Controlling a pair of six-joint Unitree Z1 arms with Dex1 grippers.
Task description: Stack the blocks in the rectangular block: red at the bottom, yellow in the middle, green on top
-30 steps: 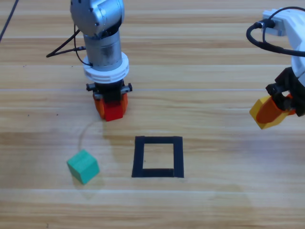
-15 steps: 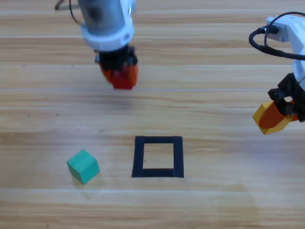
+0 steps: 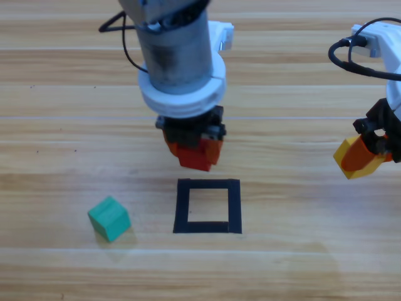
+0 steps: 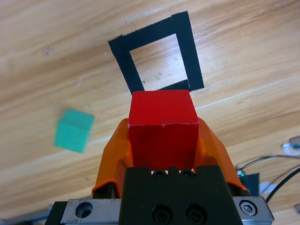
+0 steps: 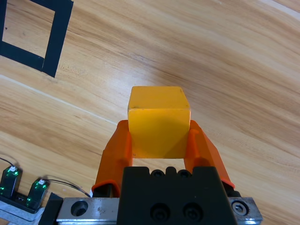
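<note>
My left gripper (image 3: pixel 194 153) (image 4: pixel 161 136) is shut on the red cube (image 3: pixel 195 157) (image 4: pixel 162 127) and holds it in the air, just behind the far edge of the black tape rectangle (image 3: pixel 207 205) (image 4: pixel 156 52). At the right edge of the high view my right gripper (image 3: pixel 361 157) (image 5: pixel 158 140) is shut on the yellow cube (image 3: pixel 354 160) (image 5: pixel 159 121), also lifted off the wood. The teal-green cube (image 3: pixel 109 218) (image 4: pixel 73 131) rests on the table to the left of the rectangle, apart from both grippers.
The wooden table (image 3: pixel 282 251) spreads around the tape outline. Black cables (image 3: pixel 351 59) loop off the right arm at the upper right.
The left arm has carried the red cube up off the table, then right and forward toward the rectangle. The right gripper drifted slightly right with the yellow cube. The green cube stayed put.
</note>
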